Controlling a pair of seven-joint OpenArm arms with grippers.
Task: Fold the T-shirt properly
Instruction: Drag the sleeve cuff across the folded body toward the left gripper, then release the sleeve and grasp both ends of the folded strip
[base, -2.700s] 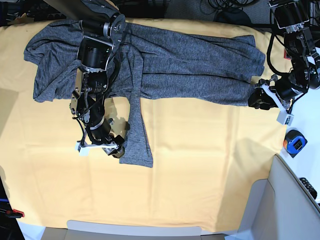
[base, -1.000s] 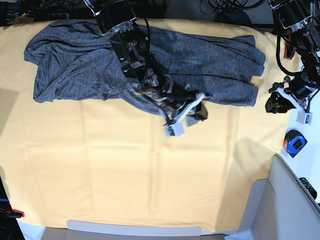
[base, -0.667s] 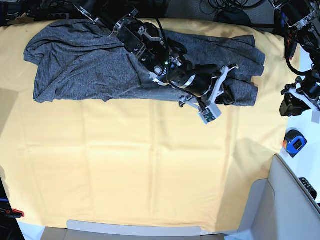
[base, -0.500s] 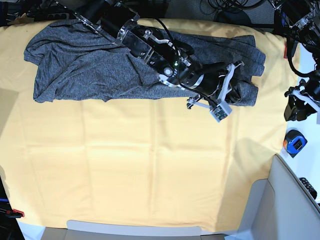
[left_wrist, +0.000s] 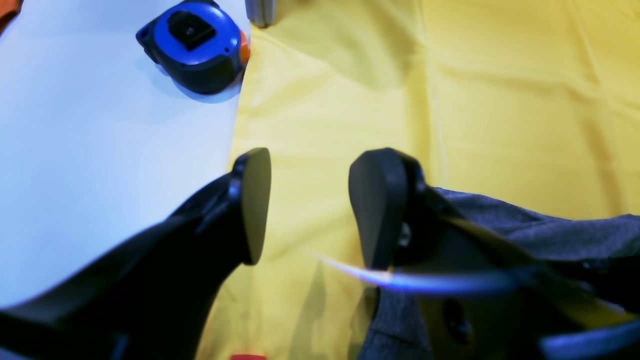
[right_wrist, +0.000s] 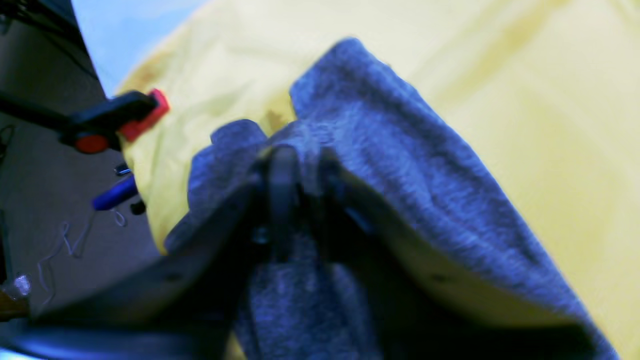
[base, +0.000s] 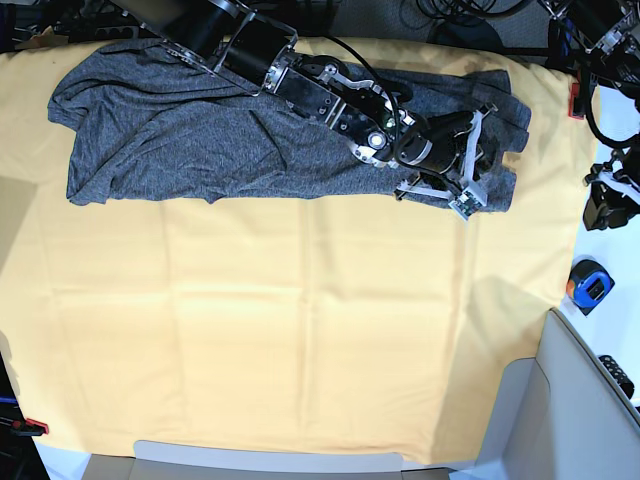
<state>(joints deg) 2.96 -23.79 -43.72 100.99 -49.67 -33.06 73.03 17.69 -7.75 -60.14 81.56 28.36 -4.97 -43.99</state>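
The T-shirt (base: 250, 130) lay stretched along the far edge of the table (left_wrist: 100, 150), on the yellow-orange cloth sheet (base: 300, 330), its bulk bunched toward the far left and its body running right to a folded end near the sheet's far right corner. The right arm reached across the shirt from the far left, and the right pincer (base: 478, 150) sat over that right-hand end of the garment. In the right wrist view the grey knit (right_wrist: 400, 165) lay below and behind the right pincer's fingers (right_wrist: 282, 200), which stood close together above it, though blur made it impossible to tell whether they gripped the cloth or had let go. The left pincer (left_wrist: 310, 205) hung off the right edge of the sheet over the white table, its jaws spread with nothing between them. A blue tape measure (base: 587, 284) lay on the table just beside the sheet's right edge, nearer than the left pincer.
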